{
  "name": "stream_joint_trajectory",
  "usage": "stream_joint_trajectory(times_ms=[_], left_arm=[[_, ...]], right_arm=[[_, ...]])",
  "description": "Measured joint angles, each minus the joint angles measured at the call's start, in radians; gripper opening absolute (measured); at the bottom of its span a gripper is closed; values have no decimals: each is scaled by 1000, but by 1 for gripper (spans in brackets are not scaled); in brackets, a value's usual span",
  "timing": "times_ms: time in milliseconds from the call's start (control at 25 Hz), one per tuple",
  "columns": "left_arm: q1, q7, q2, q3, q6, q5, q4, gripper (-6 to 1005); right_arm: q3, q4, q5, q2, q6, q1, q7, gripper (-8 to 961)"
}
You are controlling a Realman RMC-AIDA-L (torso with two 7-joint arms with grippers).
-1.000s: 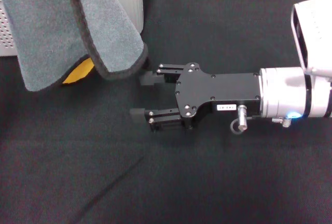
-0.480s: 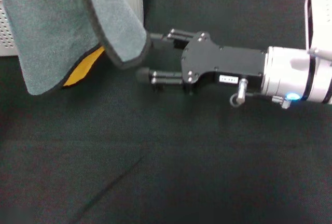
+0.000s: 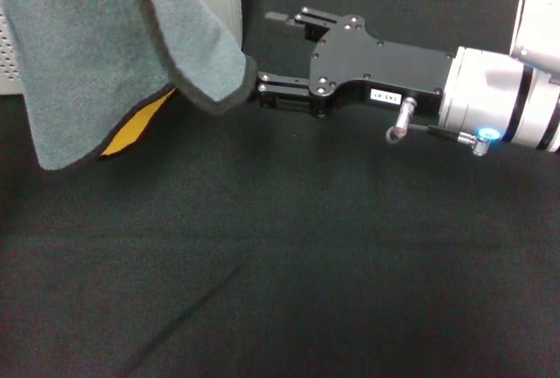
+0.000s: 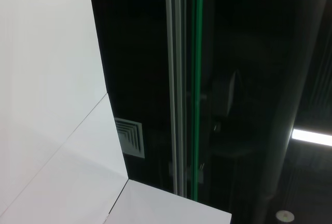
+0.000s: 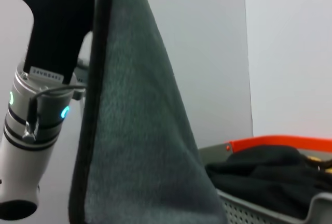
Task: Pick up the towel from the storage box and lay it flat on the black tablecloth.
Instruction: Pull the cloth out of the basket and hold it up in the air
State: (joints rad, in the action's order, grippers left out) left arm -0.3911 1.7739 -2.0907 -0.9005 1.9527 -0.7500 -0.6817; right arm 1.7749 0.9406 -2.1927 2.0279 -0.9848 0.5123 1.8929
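Note:
The towel [image 3: 96, 54] hangs in the air at the far left, grey side out, with its yellow-orange side [image 3: 136, 124] showing at the lower edge. It also shows in the right wrist view [image 5: 135, 130]. My left gripper [image 5: 57, 1] is beside the towel's upper hem and holds it up; it is out of the head view. My right gripper [image 3: 262, 52] reaches in from the right, open, with its lower finger [image 3: 280, 83] touching the towel's lower corner. The storage box [image 3: 220, 10] stands behind the towel. The black tablecloth [image 3: 306, 255] covers the table.
In the right wrist view a grey perforated bin wall [image 5: 254, 211] with dark contents and an orange edge [image 5: 280, 142] lies low beyond the towel. The left wrist view shows only a white wall and dark panels.
My right gripper has moved away from me across the tablecloth, up to the towel's lower corner, still open. The towel has barely shifted.

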Motion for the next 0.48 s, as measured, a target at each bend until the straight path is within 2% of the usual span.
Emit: stream_joint_trajectory(times_ms=[480], left_arm=[[-12, -19, 2, 5, 0, 1, 49, 18]], right_arm=[[5, 67, 5, 0, 6, -21, 46, 767]])
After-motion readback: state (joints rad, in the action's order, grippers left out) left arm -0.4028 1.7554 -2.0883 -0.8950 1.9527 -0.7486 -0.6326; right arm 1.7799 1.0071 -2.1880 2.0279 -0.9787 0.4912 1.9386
